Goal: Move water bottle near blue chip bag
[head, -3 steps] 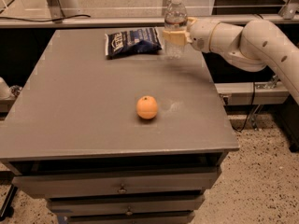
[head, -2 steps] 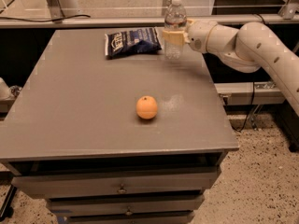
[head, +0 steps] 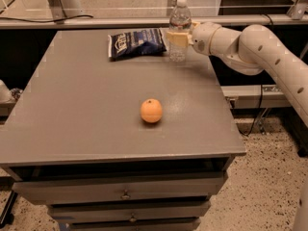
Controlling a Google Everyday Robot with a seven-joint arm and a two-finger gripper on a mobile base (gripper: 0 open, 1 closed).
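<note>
The water bottle (head: 178,29), clear with a white cap, stands upright at the far right of the grey table (head: 96,114). It is just right of the blue chip bag (head: 137,43), which lies flat near the far edge. My gripper (head: 177,37) reaches in from the right. Its pale fingers (head: 174,36) are opening around the bottle's middle. The white arm (head: 269,52) stretches off to the right.
An orange fruit (head: 151,110) sits near the middle of the table. Drawers (head: 125,194) run below the front edge. A metal rail and glass (head: 120,20) stand behind the table. Speckled floor (head: 269,186) lies to the right.
</note>
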